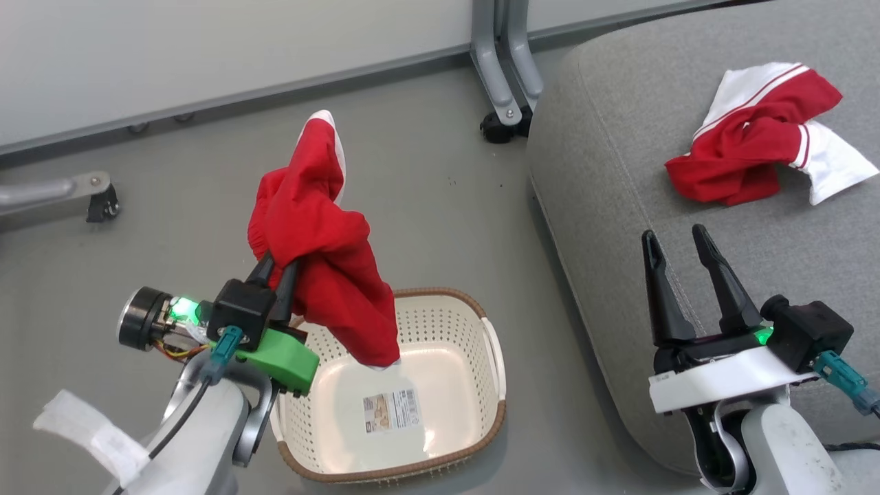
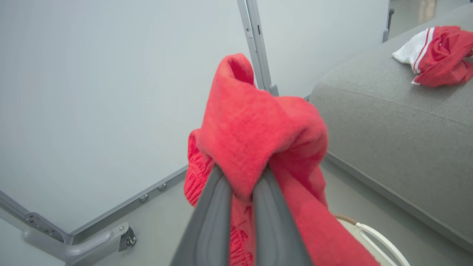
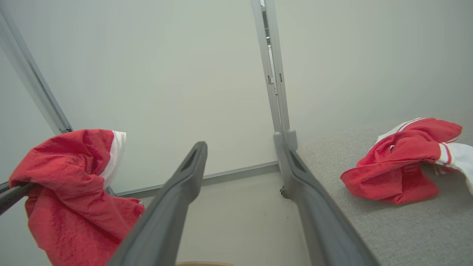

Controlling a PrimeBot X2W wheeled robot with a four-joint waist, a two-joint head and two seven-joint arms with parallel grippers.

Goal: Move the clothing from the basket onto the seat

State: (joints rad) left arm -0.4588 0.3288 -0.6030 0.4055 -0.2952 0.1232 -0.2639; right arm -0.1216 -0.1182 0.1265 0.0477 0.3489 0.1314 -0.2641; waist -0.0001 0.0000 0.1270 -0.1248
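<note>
Over the small cream-white perforated plastic basket [image 1: 450, 323] with its brown woven-look rim, my left gripper [image 1: 280, 269] is clamping a soft red fabric garment [image 1: 323, 240]. Both dark fingers [image 2: 216, 221] are pressing together on one fold. The cloth is bunching above the tips and hanging below them, with a white edge showing at the top. Its lower end is dangling in the air above the basket.

The basket is standing on the smooth grey floor [image 1: 426, 185], and a paper label sticker [image 1: 392, 411] is lying flat on its bottom.

My right gripper [image 1: 674, 235] is hovering over the near edge of the large grey fabric-upholstered seat [image 1: 619, 172], its two fingers standing well apart and gripping nothing. The seat is sitting to the right of the basket with a strip of floor between them, and a stitched seam is running along its rounded edge.

A second red garment with white panels and thin stripes [image 1: 749, 144] is lying crumpled on the seat's top, toward the far right, well apart from both grippers.

A pale grey partition wall [image 1: 240, 48] is running along the far side of the floor. Grey metal legs [image 1: 505, 82] are coming down just beside the seat's far-left corner onto a black caster [image 1: 493, 129]. Another grey leg with a caster [image 1: 103, 203] is resting at the left, near the wall.
</note>
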